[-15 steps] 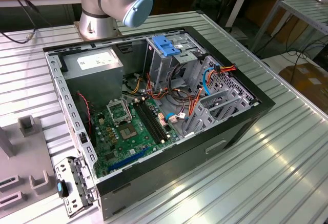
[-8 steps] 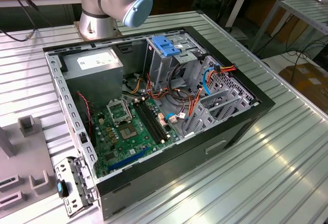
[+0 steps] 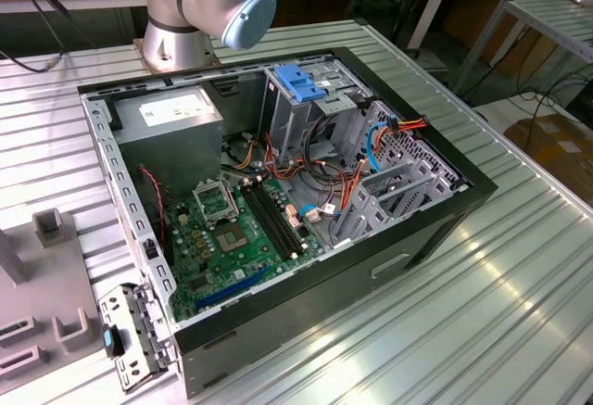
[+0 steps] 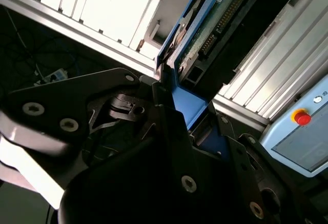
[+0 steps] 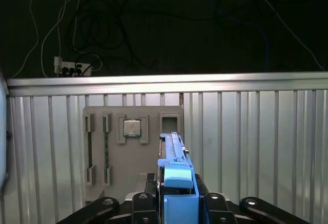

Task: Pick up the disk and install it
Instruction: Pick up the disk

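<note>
Claw (image 5: pixel 177 196) pinching the disk (image 5: pixel 174 149) edge-on — seemingly clear of the ribbed table (image 5: pixel 256 147)

Bright glare streaks the ribbed table (image 3: pixel 519 275); background dim.

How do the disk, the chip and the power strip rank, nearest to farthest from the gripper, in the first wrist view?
1. Clamped in the gripper: the disk.
2. Ahead in the grey tray: the chip.
3. Beyond the far edge of the table: the power strip.
</note>
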You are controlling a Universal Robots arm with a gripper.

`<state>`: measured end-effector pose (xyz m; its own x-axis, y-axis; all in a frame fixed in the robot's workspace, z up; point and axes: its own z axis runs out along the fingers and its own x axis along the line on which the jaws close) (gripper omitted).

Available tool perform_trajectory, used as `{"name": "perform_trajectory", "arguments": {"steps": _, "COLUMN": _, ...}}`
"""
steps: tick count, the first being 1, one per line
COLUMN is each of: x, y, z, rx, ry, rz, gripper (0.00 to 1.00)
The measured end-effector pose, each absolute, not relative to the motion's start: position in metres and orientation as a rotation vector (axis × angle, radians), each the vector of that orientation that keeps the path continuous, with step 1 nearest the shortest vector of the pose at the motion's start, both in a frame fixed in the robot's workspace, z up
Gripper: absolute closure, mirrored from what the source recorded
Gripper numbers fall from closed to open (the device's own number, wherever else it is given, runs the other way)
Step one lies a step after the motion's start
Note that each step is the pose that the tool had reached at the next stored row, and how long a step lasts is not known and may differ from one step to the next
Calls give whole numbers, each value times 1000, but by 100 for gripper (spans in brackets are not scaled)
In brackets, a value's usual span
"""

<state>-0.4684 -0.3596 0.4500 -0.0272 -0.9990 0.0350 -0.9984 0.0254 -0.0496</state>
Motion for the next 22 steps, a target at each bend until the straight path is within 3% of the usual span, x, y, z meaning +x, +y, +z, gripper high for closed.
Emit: {"name": "perform_trajectory", "arguments": {"steps": 22, "x": -468, "y": -360, "z": 465, "rx": -2184, "ry": 2243, "rz": -94, "gripper": 63}}
